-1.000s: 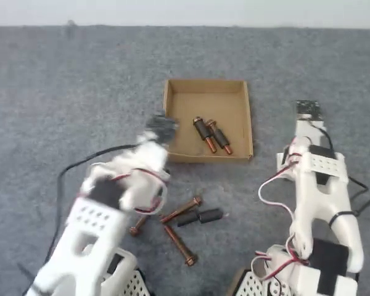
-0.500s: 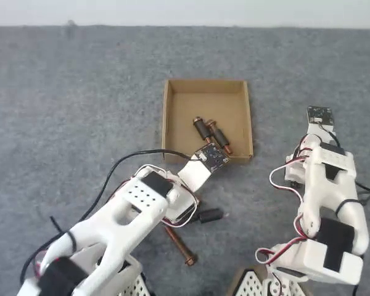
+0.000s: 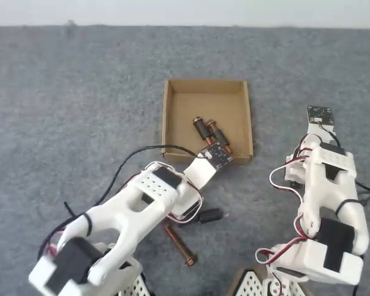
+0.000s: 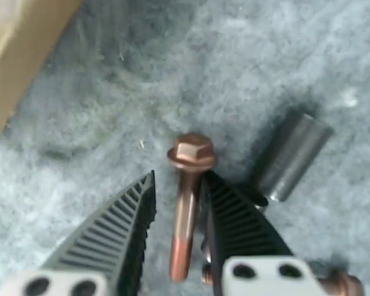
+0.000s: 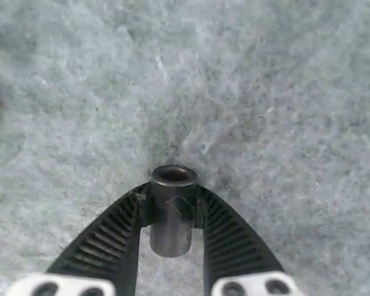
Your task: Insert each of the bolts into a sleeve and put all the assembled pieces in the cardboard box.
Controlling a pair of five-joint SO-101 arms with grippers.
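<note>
While my right gripper (image 5: pixel 171 196) pinches a sleeve (image 5: pixel 171 222), bore facing out for loading, my left gripper (image 4: pixel 179 179) stands spread astride a bolt (image 4: pixel 185 213), presumably to grasp it.

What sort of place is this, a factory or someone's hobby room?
Probably a small robotics test bench, not a factory. A white left arm and right arm sit on grey carpet-like covering, with a copper bolt, a sleeve and a cardboard box.

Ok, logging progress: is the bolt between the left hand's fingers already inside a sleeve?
No, the bolt at the left hand is bare; a sleeve lies beside it.
</note>
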